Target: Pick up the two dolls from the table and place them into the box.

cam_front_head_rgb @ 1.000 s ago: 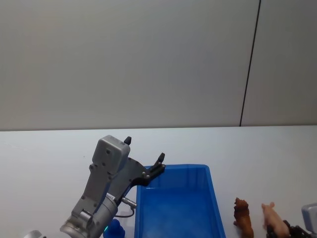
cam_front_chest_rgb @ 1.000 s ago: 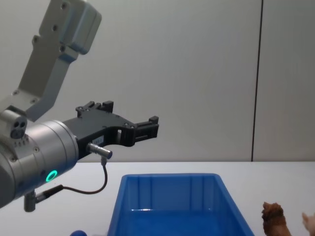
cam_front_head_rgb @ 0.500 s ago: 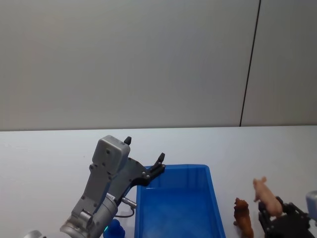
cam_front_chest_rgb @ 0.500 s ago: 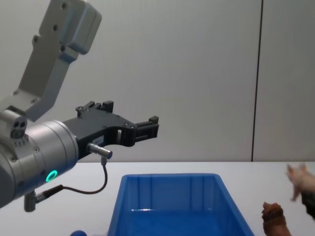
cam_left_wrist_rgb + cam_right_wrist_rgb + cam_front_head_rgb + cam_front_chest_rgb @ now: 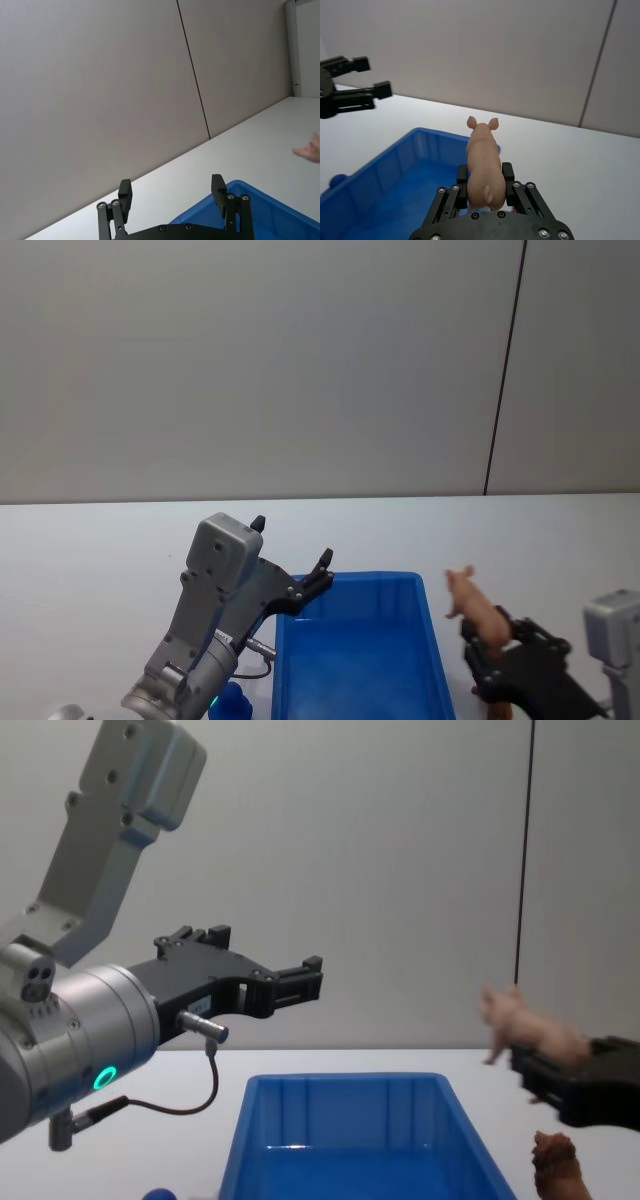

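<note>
The right gripper (image 5: 485, 172) is clamped on the flanks of a pink pig (image 5: 482, 149). It holds the pig in the air just right of the box (image 5: 372, 578), snout pointing toward it, so the drop looks like a short carry leftward. Below, a brown animal (image 5: 555, 1165) stands on the table (image 5: 100, 540) beside the box's right wall. Farther off, the left gripper (image 5: 171, 186) hovers wide open and empty above the box's far left corner.

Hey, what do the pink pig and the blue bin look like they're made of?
Pink pig figure, clamped in the right gripper: probably moulded plastic or rubber; smooth matte skin, no fur. Blue box: likely hard plastic; glossy walls with glints, moulded rim.
</note>
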